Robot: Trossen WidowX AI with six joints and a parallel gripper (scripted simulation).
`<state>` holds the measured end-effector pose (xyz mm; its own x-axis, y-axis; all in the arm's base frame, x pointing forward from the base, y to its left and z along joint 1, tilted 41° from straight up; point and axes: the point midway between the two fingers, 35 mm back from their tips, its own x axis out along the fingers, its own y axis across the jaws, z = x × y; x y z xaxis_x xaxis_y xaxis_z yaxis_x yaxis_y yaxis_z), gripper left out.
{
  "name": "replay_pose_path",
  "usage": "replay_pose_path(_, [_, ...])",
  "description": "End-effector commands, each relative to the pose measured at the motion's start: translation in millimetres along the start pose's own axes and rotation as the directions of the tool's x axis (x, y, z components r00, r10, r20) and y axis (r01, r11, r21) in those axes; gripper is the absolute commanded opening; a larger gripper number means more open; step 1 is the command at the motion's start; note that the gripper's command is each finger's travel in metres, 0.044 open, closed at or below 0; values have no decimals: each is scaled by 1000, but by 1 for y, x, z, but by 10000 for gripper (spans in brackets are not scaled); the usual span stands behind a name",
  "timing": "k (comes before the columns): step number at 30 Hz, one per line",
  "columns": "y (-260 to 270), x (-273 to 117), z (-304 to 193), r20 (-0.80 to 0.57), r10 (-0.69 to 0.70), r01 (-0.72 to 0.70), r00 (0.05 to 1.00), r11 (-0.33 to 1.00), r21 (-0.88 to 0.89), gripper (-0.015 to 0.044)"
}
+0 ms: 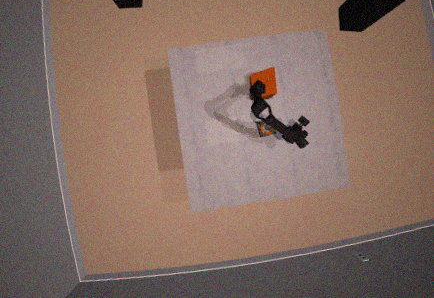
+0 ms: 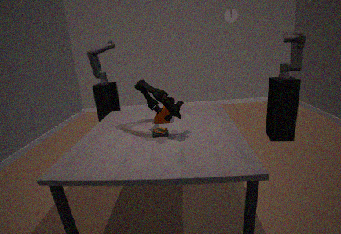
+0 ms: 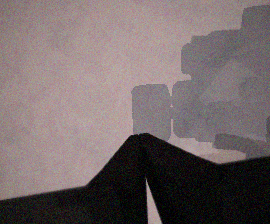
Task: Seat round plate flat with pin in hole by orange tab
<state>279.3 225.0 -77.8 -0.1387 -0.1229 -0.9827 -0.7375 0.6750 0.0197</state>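
Note:
The round plate (image 1: 263,130) (image 2: 161,130) shows as a small patch with orange on it, on top of the dark base (image 2: 160,135) on the table. The arm partly covers it in the top view. The post, the pin, the hole and the plate's tilt are too small and blurred to make out. My gripper (image 2: 180,116) (image 3: 139,143) is shut with nothing between its fingertips. It points down above the table, to the right of the plate and clear of it in the exterior view. The wrist view shows only the fingers, tabletop and shadows, not the plate.
An orange block (image 1: 268,78) (image 2: 160,118) stands by the arm's base, behind the plate in the exterior view. The arm's shadow falls across the pale table (image 1: 220,182) (image 2: 157,166). Two black pedestals (image 2: 106,100) (image 2: 284,107) with grey arms stand beyond the table.

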Motion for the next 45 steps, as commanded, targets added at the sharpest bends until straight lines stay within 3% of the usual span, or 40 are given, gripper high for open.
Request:
replay_pose_path(1, [-30, -6, -74, -188, -320, 370, 929, 840, 397, 0])
replay_pose_path(8, [-51, -19, -113, -272, -519, 570, 811, 592, 570, 0])
replay_pose_path(18, [-52, -18, -112, -272, -519, 570, 811, 592, 570, 0])
replay_pose_path(27, [-77, 19, -124, -272, -520, 571, 810, 591, 570, 0])
replay_pose_path(45, [-86, 20, -109, -272, -520, 571, 810, 590, 571, 0])
